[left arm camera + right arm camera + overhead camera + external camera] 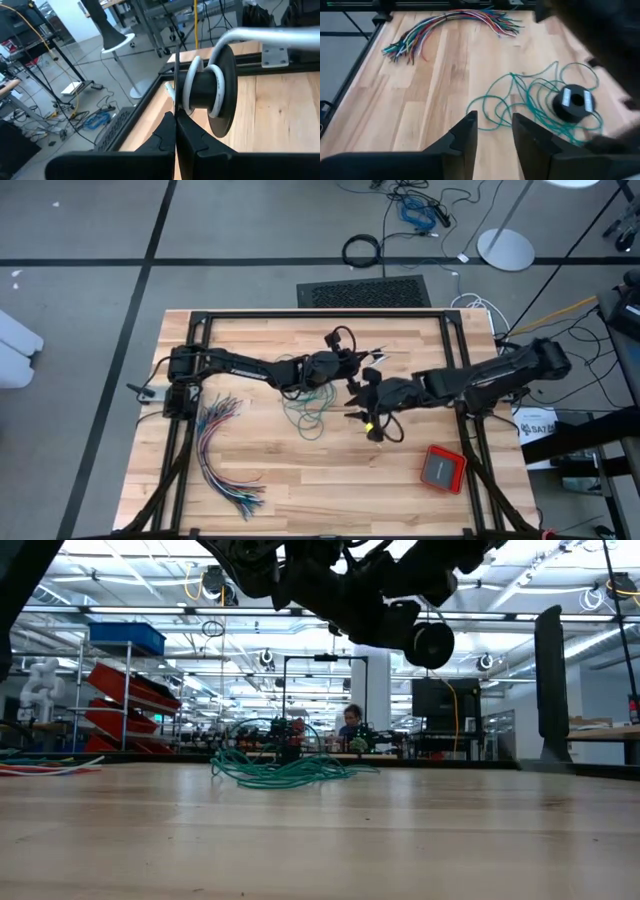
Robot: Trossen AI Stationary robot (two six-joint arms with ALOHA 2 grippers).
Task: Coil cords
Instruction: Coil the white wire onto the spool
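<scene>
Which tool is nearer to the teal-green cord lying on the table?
Right. The left tool hangs farther from the teal-green cord, shut on the rim of a black spool. The right tool sits just off the tangle's right side, open.

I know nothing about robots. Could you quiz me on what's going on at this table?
1. What is wound on the spool at the left gripper?
2. True or false: the teal cord lies neatly coiled.
3. Which gripper is open? A: left. B: right.

Key:
1. A white cord.
2. False, it lies in a loose tangle on the table.
3. B.
</scene>
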